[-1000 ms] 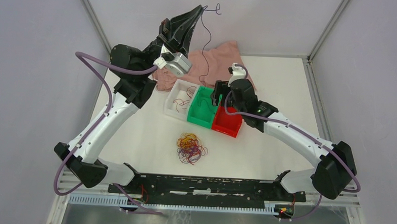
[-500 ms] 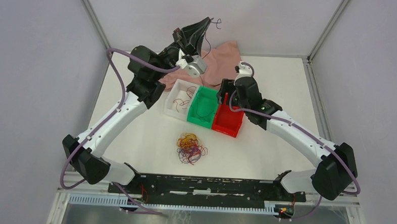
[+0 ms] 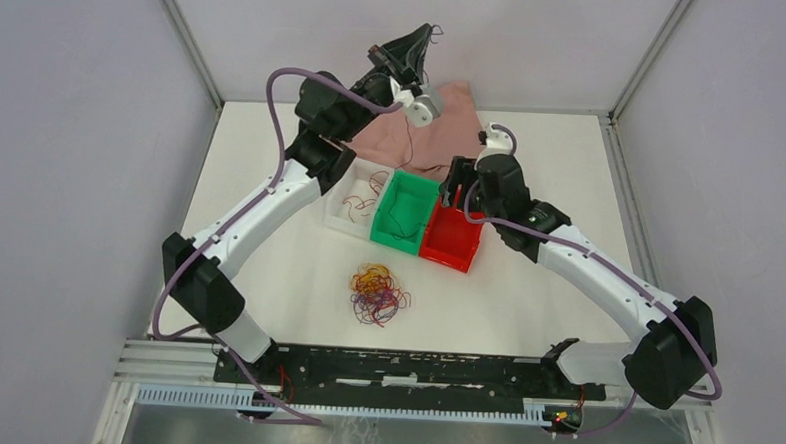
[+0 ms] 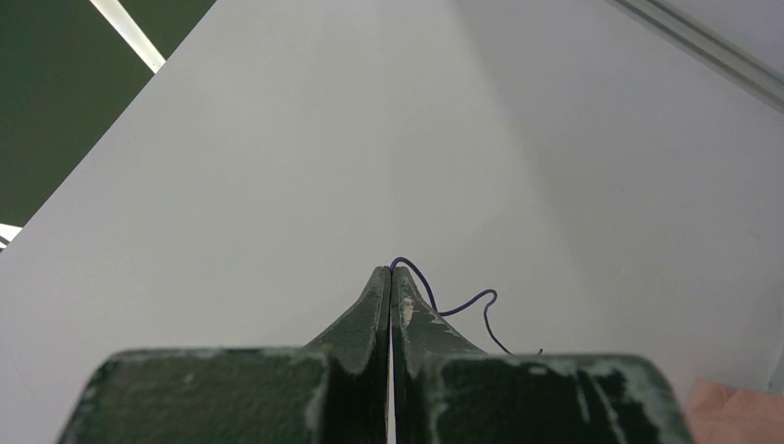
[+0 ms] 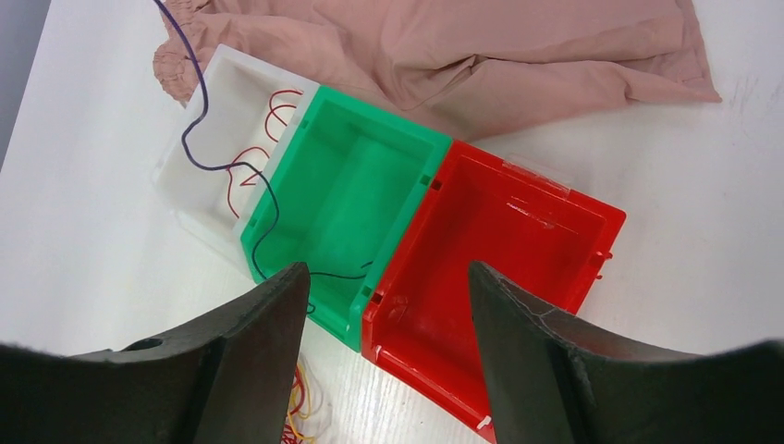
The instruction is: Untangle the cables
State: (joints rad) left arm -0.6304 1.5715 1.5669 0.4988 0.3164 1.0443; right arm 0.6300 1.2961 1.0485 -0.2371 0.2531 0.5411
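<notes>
The cables (image 3: 377, 292) lie as a red, yellow and purple clump on the table in front of the bins. My left gripper (image 3: 424, 33) is raised high at the back and shut on one dark purple cable (image 4: 444, 305). That cable hangs down (image 3: 409, 133) and its lower end trails over the white bin into the green bin (image 5: 254, 190). My right gripper (image 5: 384, 277) is open and empty, hovering above the far edge of the red bin. A few clump strands show in the right wrist view (image 5: 300, 407).
Three bins stand side by side: white (image 3: 355, 196) with red strands, green (image 3: 406, 212), red (image 3: 451, 238). A pink cloth (image 3: 435, 124) lies behind them against the back wall. Enclosure walls stand on both sides.
My left gripper has swung right and down, still high, carrying the purple cable; its lower end now lies in the green bin. My right gripper moved slightly back and right above the bins.
</notes>
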